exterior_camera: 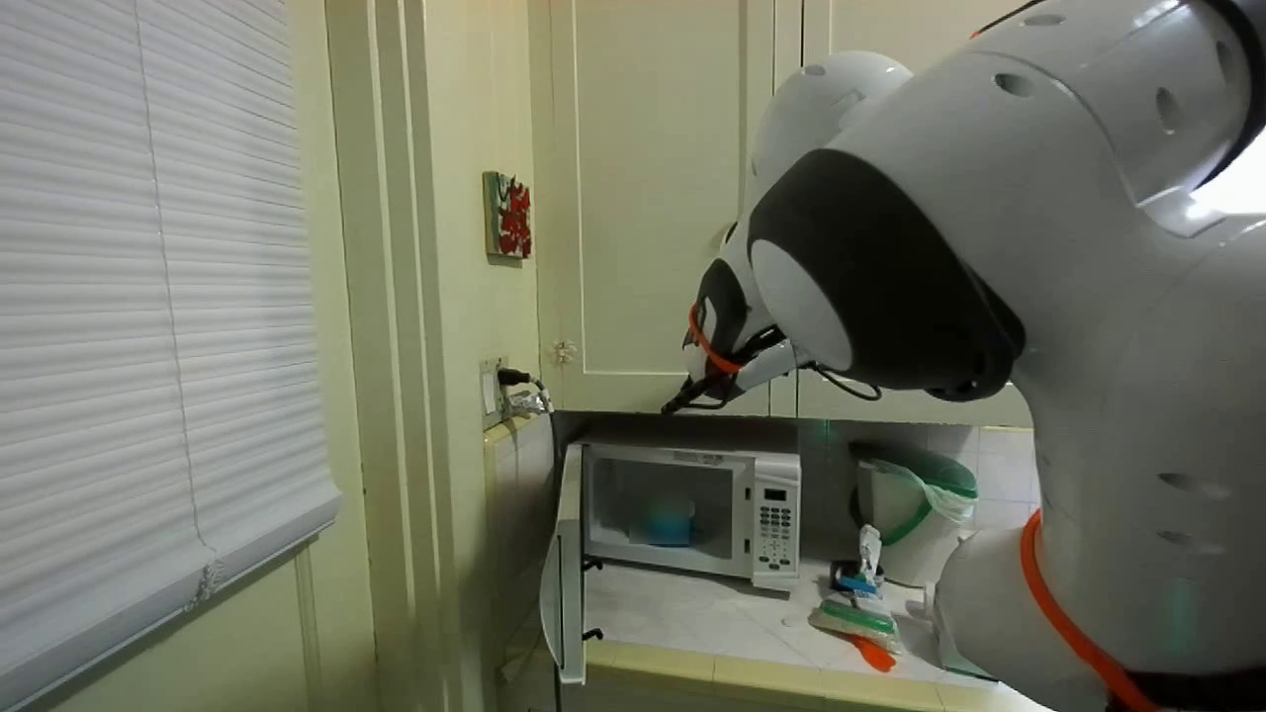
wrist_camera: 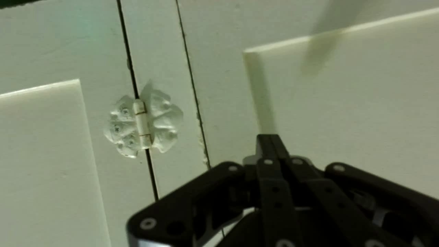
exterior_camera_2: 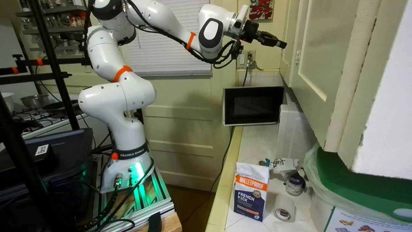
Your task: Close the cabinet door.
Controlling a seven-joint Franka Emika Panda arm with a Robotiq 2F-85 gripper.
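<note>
The cabinet door (exterior_camera: 663,198) is tall, cream, with a recessed panel. In both exterior views it looks flush with its frame; it also shows in an exterior view edge-on (exterior_camera_2: 287,64). In the wrist view the door (wrist_camera: 360,103) fills the right side, with a thin dark seam along its edge. My gripper (wrist_camera: 269,136) is shut and empty, its fingertips over the door's lower part beside the panel edge. In an exterior view the gripper (exterior_camera_2: 283,44) points at the door, very close to it. I cannot tell whether the tips touch it.
A similar cream door (exterior_camera_2: 325,58) with a painted hinge (wrist_camera: 142,123) adjoins it. Below, the white microwave (exterior_camera: 776,524) stands on the counter with its dark-windowed door (exterior_camera_2: 254,106) swung open. A green-lidded bin (exterior_camera: 905,504) and a coffee bag (exterior_camera_2: 251,191) stand on the counter.
</note>
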